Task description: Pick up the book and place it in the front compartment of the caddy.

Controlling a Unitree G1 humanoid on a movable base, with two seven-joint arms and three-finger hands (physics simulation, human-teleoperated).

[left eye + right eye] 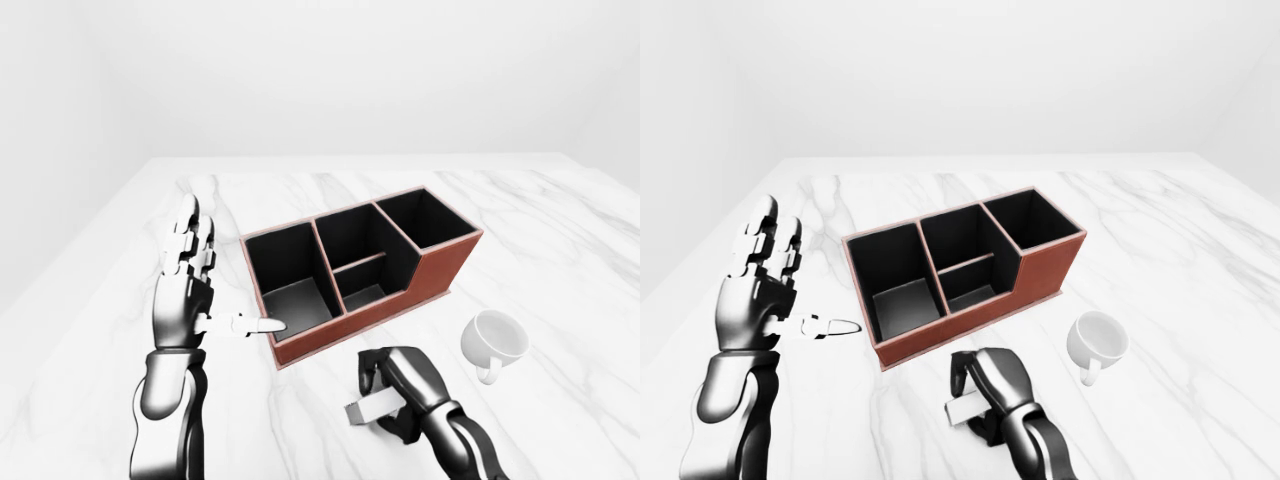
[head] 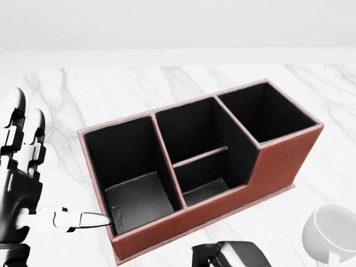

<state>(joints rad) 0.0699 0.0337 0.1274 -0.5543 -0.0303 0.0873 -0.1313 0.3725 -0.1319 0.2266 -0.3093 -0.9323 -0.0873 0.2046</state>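
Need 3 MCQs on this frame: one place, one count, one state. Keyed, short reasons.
1. In the left-eye view, the mug lies where relative to the caddy?
A. lower right
B. upper left
C. inside it

2. How many compartments does the caddy have?
A. two
B. four
C. six

3. The right hand is:
A. spread flat
B. curled round a small pale object
C. inside the caddy

A: the mug sits on the marble table below and right of the caddy.
B: two tall ones and a split middle.
B: fingers wrap a pale block below the caddy.
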